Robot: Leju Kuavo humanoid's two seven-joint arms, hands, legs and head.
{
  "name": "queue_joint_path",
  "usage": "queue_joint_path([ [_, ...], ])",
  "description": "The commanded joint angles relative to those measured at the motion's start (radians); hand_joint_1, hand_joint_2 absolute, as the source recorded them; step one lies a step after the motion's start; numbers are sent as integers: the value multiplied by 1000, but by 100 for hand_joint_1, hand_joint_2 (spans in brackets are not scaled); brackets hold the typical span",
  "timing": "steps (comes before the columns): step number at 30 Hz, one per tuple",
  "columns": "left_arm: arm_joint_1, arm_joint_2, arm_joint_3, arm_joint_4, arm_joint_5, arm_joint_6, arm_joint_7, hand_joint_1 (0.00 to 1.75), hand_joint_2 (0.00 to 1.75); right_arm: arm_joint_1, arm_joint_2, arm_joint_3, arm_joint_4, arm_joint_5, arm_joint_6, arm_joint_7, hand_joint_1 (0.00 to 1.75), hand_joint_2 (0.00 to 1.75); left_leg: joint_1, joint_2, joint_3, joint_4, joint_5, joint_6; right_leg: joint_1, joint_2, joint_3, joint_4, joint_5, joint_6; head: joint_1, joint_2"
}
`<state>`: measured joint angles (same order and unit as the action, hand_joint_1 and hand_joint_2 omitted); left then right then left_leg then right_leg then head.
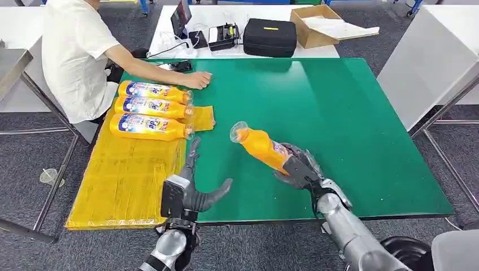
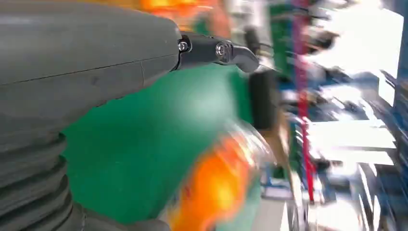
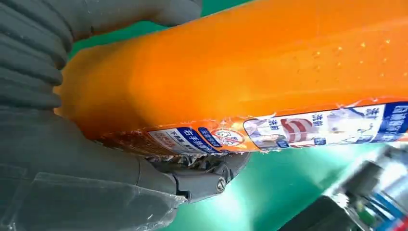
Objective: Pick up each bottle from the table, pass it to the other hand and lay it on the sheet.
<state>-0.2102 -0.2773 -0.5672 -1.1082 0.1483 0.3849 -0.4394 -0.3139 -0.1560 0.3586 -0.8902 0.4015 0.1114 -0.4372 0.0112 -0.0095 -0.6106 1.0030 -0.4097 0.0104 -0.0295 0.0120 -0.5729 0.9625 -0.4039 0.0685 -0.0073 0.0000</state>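
Gripping the lower body of an orange bottle [image 1: 261,147], the right robot hand [image 1: 298,168] holds it above the green table [image 1: 350,124], tilted, with the clear cap end raised and pointing away from the wrist toward the left robot hand's side. In the right wrist view the fingers [image 3: 202,180] wrap under the bottle [image 3: 250,82] just beside its blue and white label, and the thumb lies across the opposite face. The left robot hand [image 1: 195,186] is empty, with fingers spread apart and extended upward and the thumb angled toward the held bottle; it stands near the front edge of the table, close to the bottle but apart from it. In the blurred left wrist view a dark fingertip [image 2: 226,50] extends over the green surface, and the orange bottle [image 2: 216,187] appears as a smear beyond it. Directly outboard of the left robot hand lies a yellow sheet [image 1: 124,180], draped over the table's left side. Three orange bottles [image 1: 151,108] lie side by side on the far part of the sheet, beyond the left robot hand's fingertips, caps pointing toward the middle of the table. A person in a white shirt [image 1: 73,56] sits beyond the sheet, with one hand [image 1: 197,80] resting on the table near the farthest bottle.
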Motion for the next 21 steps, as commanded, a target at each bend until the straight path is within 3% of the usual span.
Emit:
queue_joint_path([
  [1, -37, -27, 33, 118, 248, 56, 21, 0, 0, 168, 73, -46, -313, -106, -49, -29, 175, 175, 1, 0, -2, 0, -1, 0, 1, -2, -2, 0, -1, -4, 0, 0],
  [6, -36, -23, 24, 109, 269, 68, 18, 0, 0, 169, 80, -50, -310, -115, -65, -40, 175, 175, 0, 0, -9, 1, 0, 1, 0, -1, -8, 1, -1, -2, 0, 0],
  [7, -37, -18, 14, 106, 271, 72, 12, 0, 175, 169, 84, -48, -314, -116, -74, -45, 175, 175, 1, 0, -9, 1, -1, 1, 0, -2, -7, 1, -2, -3, 0, 0],
  [9, -32, 8, -37, 75, 295, 7, 18, 0, 175, 158, 93, -22, -306, -117, -82, -44, 168, 175, 0, -1, -11, 1, 1, 2, -1, -2, -10, 1, -1, -2, 0, 0],
  [12, -39, 45, -105, 39, 199, 1, -32, 0, 175, 127, 104, 19, -262, -125, -77, -46, 171, 175, 0, 0, -14, 0, 1, 1, -1, 0, -12, 1, 0, -2, 0, 0],
  [13, -39, 46, -113, 36, 182, 2, -33, 0, 175, 121, 104, 29, -253, -131, -66, -42, 175, 175, 0, 2, -10, 2, -2, 1, 0, -1, -8, 2, -3, -6, 0, 0],
  [21, -47, 34, -138, 57, 46, 66, -108, 0, 175, 31, 130, 102, -109, -136, -51, -37, 175, 175, 0, 2, -15, 0, 1, 1, -1, 1, -14, 0, 0, -2, 0, 0],
])
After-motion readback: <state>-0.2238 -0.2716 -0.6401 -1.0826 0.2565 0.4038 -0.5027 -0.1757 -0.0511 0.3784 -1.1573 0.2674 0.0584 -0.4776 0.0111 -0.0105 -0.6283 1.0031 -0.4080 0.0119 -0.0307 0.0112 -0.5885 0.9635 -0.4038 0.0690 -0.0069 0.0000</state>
